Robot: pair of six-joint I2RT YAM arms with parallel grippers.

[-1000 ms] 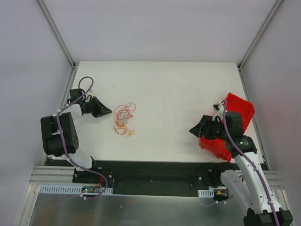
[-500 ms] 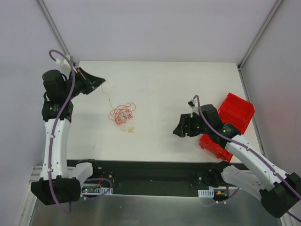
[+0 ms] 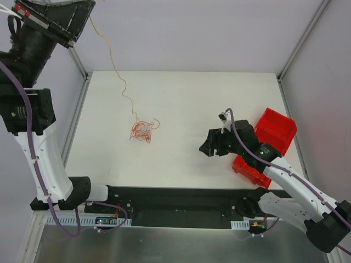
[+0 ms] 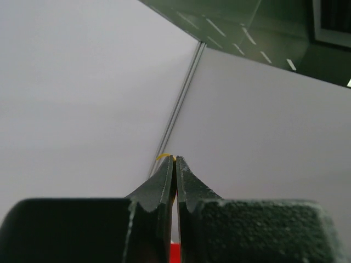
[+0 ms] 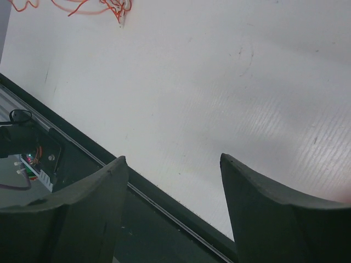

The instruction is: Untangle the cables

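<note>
The left gripper (image 4: 174, 163) has risen from beside the tangle (image 3: 141, 130) at the left of the frame to the upper left corner, close to the camera. It has drawn one yellow-orange cable (image 3: 112, 61) out of the tangle. That cable now runs in a long, wavy line from the closed fingertips down to the heap. The tangle has become smaller and tighter, and the loose loops at its lower edge are gone. The right gripper (image 3: 204, 148) has moved left, away from the red bin (image 3: 277, 129), which is now less covered.

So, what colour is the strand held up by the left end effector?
The strand is yellow-orange, best seen in the top external view.
</note>
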